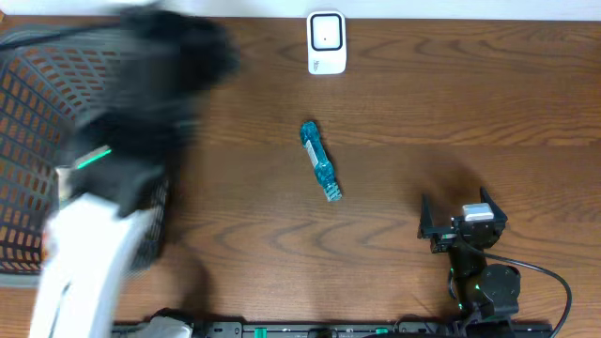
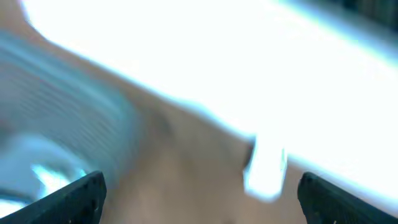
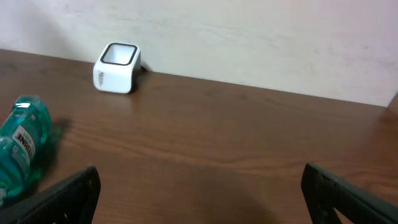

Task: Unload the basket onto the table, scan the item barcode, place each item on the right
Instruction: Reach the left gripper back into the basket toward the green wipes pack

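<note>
- The mesh basket (image 1: 28, 141) sits far left of the scanner (image 1: 326, 42). The blurred left arm covers much of it, so I cannot tell what is inside.
- The left gripper (image 2: 200, 190) is above that basket, well left of the scanner. Its jaws are spread wide with nothing between them. The wrist view is too smeared to show more.
- The teal bottle (image 1: 319, 160) lies on its side on the table (image 1: 423, 113), in front of the scanner and apart from it. Nothing holds it, and no barcode shows in any view.
- The scanner stands at the table's far edge with its window facing up.
- The right gripper (image 1: 456, 208) is parked to the right of the scanner, at the near edge. Its jaws are spread and empty.
- The step in hand looks like the pick-up, with the scan not yet done. The next move calls for a gripper to close across the bottle's body. It then has to carry the bottle over the scanner window and turn it until the code faces down.
</note>
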{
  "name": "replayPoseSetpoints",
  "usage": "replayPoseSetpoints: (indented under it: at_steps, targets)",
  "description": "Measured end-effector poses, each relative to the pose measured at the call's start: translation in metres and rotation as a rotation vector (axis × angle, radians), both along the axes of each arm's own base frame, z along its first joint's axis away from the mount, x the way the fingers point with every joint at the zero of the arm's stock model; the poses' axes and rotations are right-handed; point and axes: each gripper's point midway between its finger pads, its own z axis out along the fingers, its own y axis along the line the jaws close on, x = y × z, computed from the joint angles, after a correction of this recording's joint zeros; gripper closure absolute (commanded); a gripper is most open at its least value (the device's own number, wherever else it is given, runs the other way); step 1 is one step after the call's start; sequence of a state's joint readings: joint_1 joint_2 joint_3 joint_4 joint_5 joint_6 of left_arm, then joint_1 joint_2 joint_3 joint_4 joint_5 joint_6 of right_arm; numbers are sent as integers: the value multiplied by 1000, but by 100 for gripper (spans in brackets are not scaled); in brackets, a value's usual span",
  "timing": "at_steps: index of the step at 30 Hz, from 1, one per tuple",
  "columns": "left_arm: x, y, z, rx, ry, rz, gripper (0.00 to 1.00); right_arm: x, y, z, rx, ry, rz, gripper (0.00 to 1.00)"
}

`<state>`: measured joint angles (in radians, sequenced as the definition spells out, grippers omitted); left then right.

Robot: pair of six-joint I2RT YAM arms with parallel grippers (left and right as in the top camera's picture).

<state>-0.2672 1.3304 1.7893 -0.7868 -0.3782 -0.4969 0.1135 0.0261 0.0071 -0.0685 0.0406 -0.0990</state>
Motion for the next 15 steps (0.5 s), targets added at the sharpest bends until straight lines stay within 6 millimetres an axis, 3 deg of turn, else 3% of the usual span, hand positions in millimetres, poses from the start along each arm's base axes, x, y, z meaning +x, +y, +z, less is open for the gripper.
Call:
replayPoseSetpoints:
  at_steps: [2,4,5,6,7,9,13,15]
  targets:
    - [-29,68,42,7,-114,173,2,0,0,0,0,0,0,1]
    - [-59,123,58,18,-153,341,2,0,0,0,0,0,0,1]
    - [-72,146,56,19,-142,417,2,0,0,0,0,0,0,1]
    - [-84,172,47,10,-102,495,2,0,0,0,0,0,0,1]
    - [-89,186,40,6,-77,540,2,0,0,0,0,0,0,1]
    - [-87,213,8,-63,24,586,2,0,0,0,0,0,0,1]
    - [-50,255,-76,-274,227,566,2,0,0,0,0,0,0,1]
    - [-31,260,-123,-379,341,528,2,0,0,0,0,0,0,1]
